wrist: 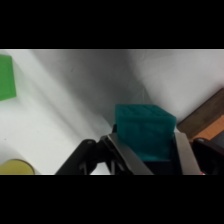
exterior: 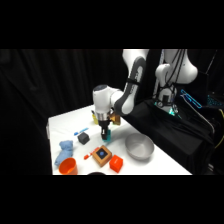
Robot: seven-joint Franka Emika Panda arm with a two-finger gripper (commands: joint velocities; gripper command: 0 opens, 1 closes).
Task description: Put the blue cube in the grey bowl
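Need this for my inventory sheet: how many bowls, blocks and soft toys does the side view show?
Bowls: 2 (grey bowl, orange bowl)
Blocks: 4 (blue cube, dark cube, orange cube, wooden block with blue centre)
Soft toys: 1 (blue soft toy)
Total: 7

Black drapes (exterior: 45, 80) hang behind and beside a brightly lit white table (exterior: 165, 162)

Lower left of side view: orange bowl (exterior: 67, 166), blue plush toy (exterior: 64, 149), dark cube (exterior: 83, 138), wooden block with blue centre (exterior: 102, 154), orange block (exterior: 116, 163).
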